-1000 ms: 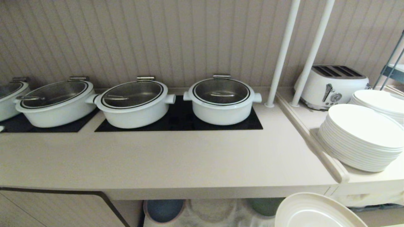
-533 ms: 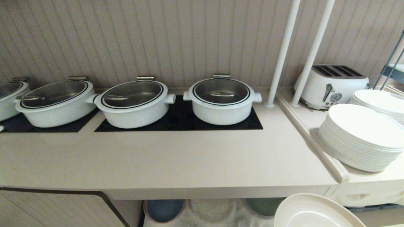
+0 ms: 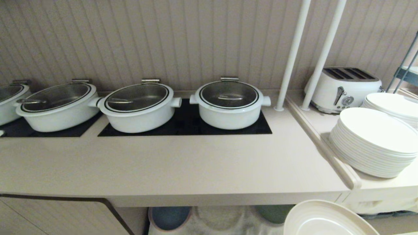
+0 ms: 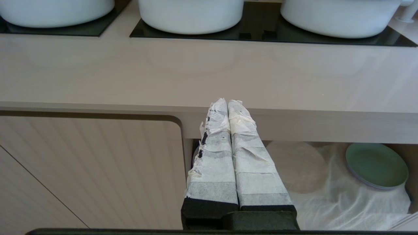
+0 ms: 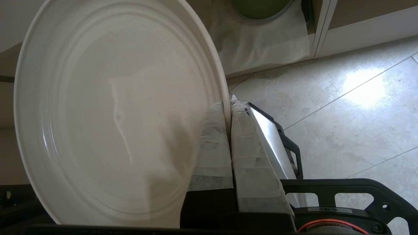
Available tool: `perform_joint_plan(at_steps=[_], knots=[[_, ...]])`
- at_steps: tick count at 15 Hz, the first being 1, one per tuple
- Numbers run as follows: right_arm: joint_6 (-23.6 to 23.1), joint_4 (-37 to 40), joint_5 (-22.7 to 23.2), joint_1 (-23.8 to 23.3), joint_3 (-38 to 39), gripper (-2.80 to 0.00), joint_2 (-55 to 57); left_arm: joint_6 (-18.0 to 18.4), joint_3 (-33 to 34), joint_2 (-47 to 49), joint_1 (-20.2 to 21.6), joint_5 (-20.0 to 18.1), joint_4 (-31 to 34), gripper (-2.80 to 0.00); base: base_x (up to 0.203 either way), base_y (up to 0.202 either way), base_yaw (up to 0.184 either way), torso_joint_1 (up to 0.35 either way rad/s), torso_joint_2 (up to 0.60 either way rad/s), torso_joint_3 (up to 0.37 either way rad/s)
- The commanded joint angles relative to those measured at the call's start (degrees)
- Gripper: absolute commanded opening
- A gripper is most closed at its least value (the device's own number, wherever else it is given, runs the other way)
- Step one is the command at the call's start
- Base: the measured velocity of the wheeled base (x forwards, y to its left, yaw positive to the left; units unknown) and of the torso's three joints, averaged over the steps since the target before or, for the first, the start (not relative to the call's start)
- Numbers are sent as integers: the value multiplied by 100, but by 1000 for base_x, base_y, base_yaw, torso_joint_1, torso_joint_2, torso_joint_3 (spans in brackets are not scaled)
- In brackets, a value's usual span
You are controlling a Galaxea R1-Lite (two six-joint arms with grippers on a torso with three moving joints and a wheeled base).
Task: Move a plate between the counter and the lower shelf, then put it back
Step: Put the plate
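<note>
The cream plate (image 3: pixel 326 218) hangs at the bottom right of the head view, below the counter's (image 3: pixel 196 163) front edge and out in front of the lower shelf (image 3: pixel 225 222). In the right wrist view the plate (image 5: pixel 114 114) stands tilted over the tiled floor, with my right gripper (image 5: pixel 227 104) shut on its rim. My left gripper (image 4: pixel 227 103) is shut on nothing and stays parked in front of the counter's (image 4: pixel 209 75) edge, to the left of the lower shelf (image 4: pixel 343 195) and its wrinkled white cloth.
Four white lidded pots (image 3: pixel 230 102) stand on black hob panels. On the side ledge to the right are stacked white plates (image 3: pixel 372 143), a toaster (image 3: pixel 343 88) and two white poles (image 3: pixel 290 58). A blue plate (image 3: pixel 169 217) and a green plate (image 4: pixel 375 164) lie in the shelf.
</note>
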Motion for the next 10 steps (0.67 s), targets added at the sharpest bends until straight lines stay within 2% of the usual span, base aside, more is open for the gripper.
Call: perform_joint_plan(at_steps=[1, 10], knots=[[19, -3, -5, 5, -2, -280, -5, -5, 0, -2, 0, 2, -1, -280, 0, 0, 0, 0, 0, 0], [19, 15, -3, 4, -2, -280, -5, -5, 0, -2, 0, -1, -1, -280, 0, 0, 0, 0, 0, 0]])
